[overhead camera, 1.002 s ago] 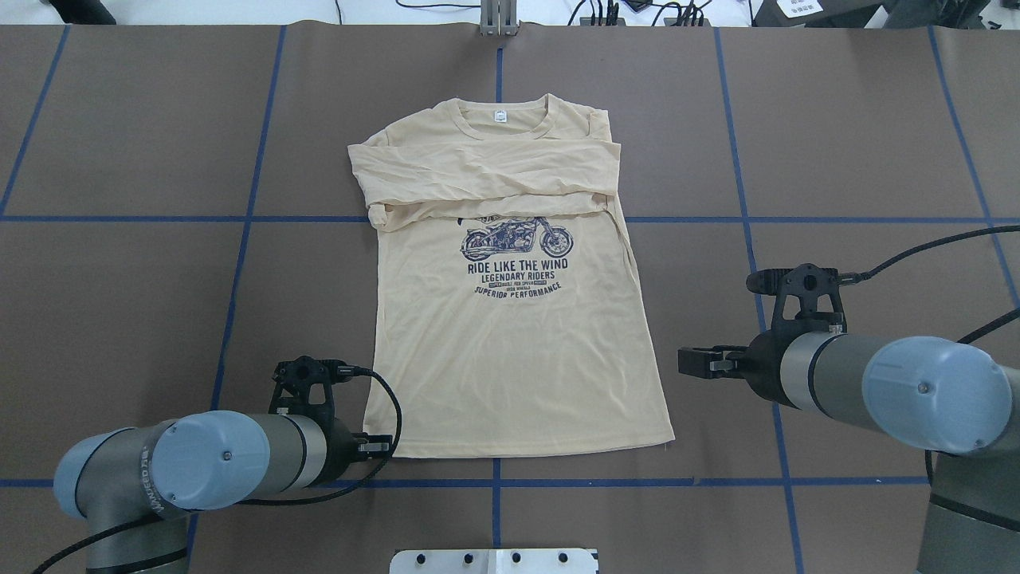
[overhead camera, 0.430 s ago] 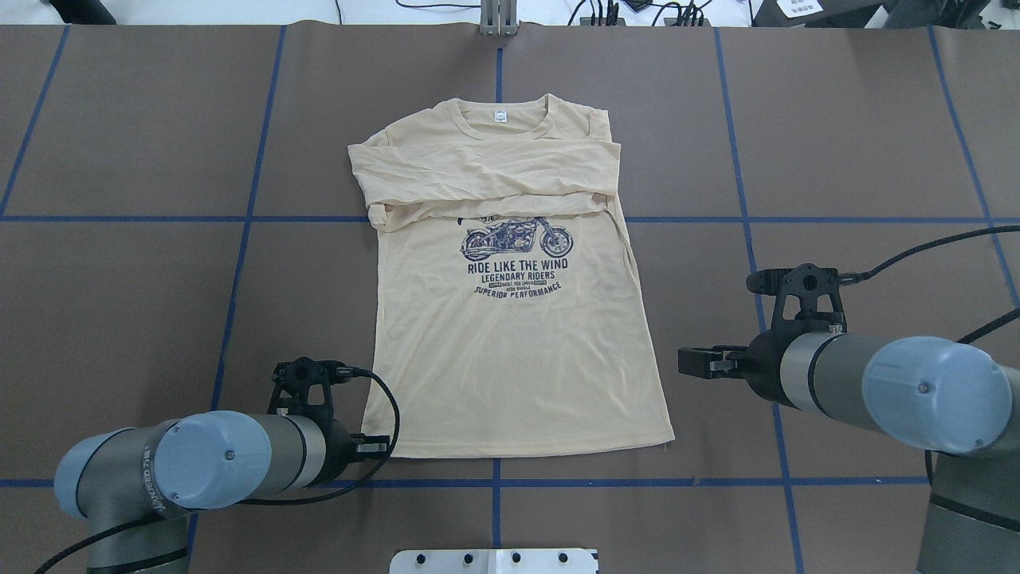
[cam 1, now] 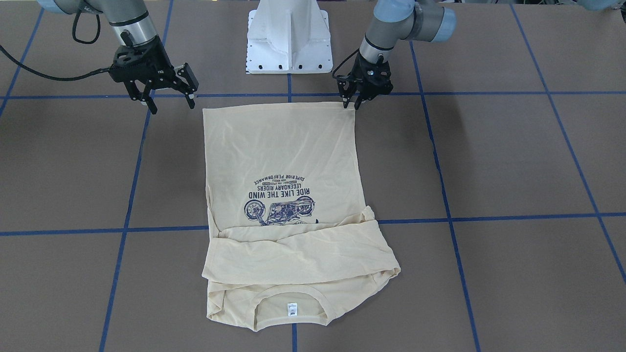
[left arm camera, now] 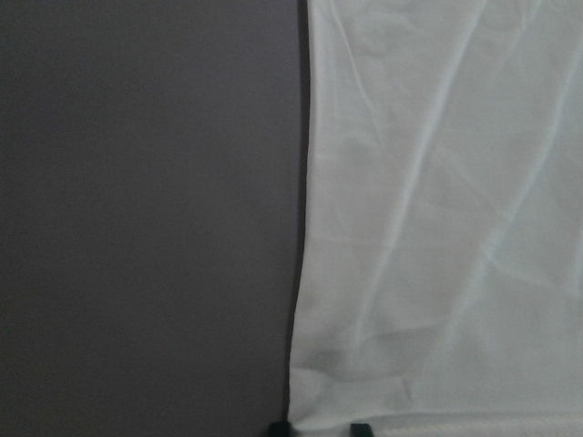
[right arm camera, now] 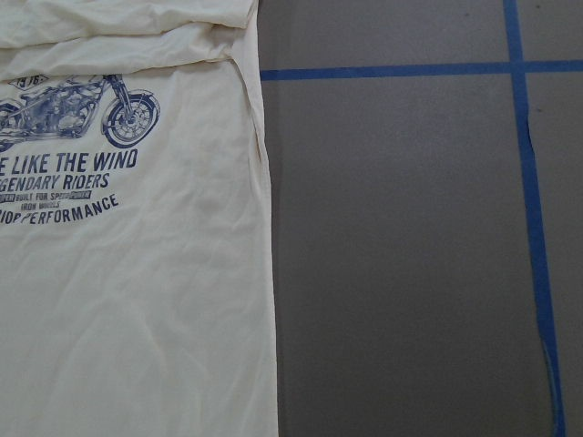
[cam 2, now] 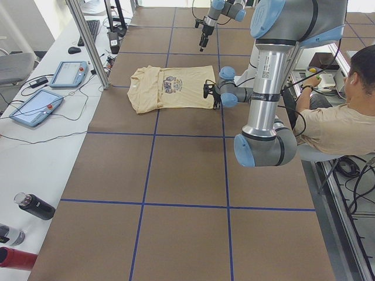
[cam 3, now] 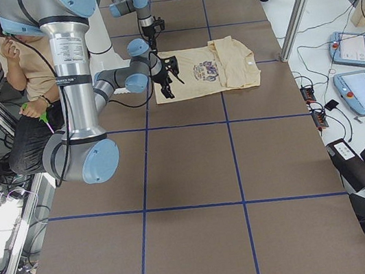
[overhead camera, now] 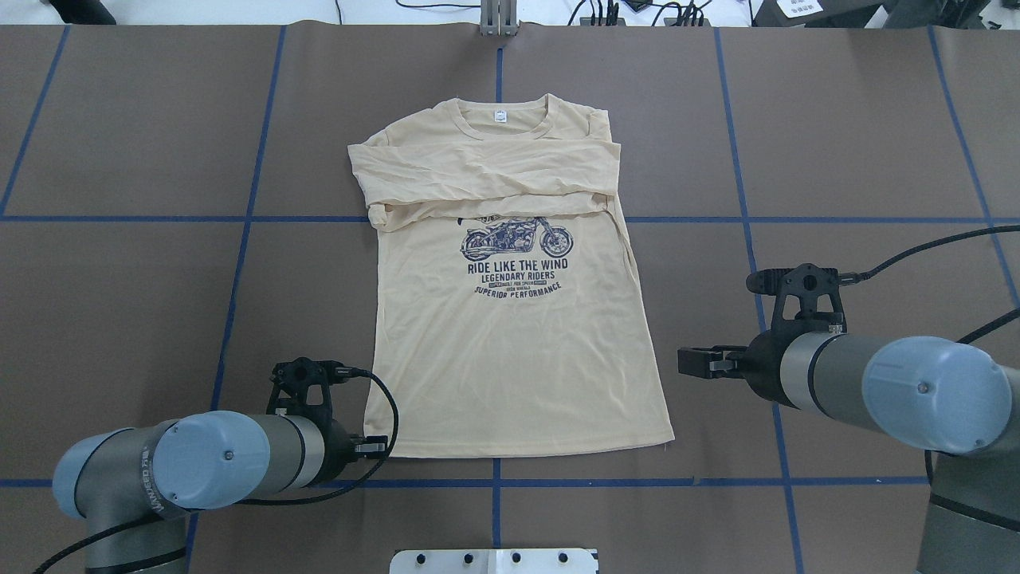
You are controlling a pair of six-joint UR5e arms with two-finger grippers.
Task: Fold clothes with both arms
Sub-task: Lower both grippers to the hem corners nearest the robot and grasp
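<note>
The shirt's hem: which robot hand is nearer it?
Left. The left hand is at a corner of the hem; the right hand is off the opposite corner, apart.

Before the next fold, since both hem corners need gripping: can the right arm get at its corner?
Probably yes. The right arm holds its jaws open beside that corner of the shirt, and nothing shows between them.

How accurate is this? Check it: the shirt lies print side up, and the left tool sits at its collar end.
One detail is wrong. The left tool sits at a hem corner of the shirt, not at its collar end, which lies at the far end of the table from the robot. The exterior front-facing view shows this. The shirt does lie print side up.
</note>
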